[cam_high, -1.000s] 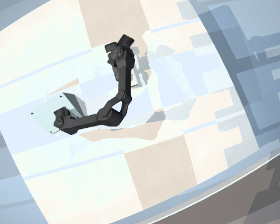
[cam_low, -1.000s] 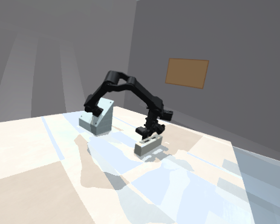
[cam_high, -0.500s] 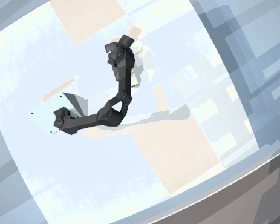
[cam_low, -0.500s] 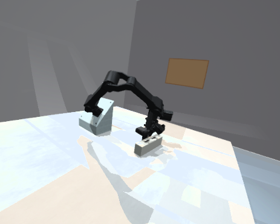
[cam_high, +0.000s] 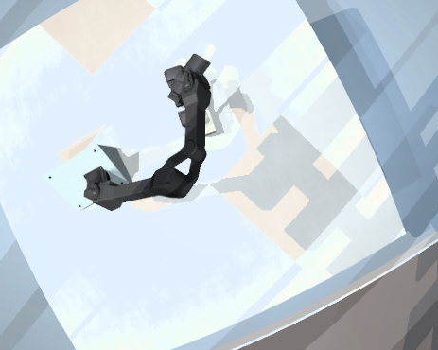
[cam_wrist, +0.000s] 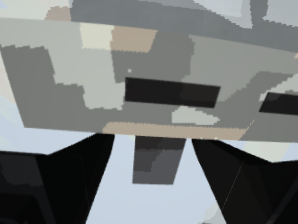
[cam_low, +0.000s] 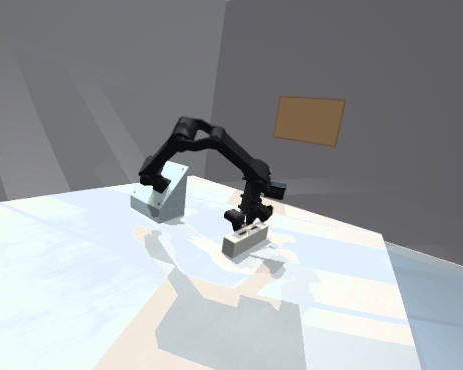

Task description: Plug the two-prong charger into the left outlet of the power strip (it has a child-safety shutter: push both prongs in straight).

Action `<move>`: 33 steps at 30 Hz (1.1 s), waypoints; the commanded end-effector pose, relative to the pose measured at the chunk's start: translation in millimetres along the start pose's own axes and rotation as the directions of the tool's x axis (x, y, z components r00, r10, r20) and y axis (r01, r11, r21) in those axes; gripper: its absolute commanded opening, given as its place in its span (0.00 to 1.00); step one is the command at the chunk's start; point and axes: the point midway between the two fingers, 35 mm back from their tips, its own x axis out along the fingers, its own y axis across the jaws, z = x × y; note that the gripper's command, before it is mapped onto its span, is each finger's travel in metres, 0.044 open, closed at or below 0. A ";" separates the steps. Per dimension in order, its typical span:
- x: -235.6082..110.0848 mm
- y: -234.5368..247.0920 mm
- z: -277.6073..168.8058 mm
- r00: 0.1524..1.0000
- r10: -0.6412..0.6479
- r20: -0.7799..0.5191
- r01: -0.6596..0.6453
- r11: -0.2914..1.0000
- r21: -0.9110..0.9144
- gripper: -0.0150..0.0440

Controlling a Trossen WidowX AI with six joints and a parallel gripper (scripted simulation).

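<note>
The pale grey power strip stands on the table under the gripper. In the wrist view one dark outlet slot shows whole near the middle, and another is cut off at the right edge. My gripper is open, its fingertips at the strip's lower edge in the wrist view. A dark grey block, apparently the charger, lies between the fingers with a gap on both sides. Its prongs do not show, and whether they are in an outlet I cannot tell.
A pale blue wedge-shaped block stands by the arm's base. The arm arches over from there to the strip. Strong patches of light and shadow cover the table. An orange-brown panel is on the back wall.
</note>
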 end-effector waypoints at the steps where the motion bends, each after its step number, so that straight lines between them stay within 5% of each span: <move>1: -0.2 0.2 0.4 1.000 0.001 0.002 -0.001 1.000 0.001 0.97; 33: 0.8 0.4 -8.8 1.000 0.002 0.016 -0.002 1.000 0.012 1.00</move>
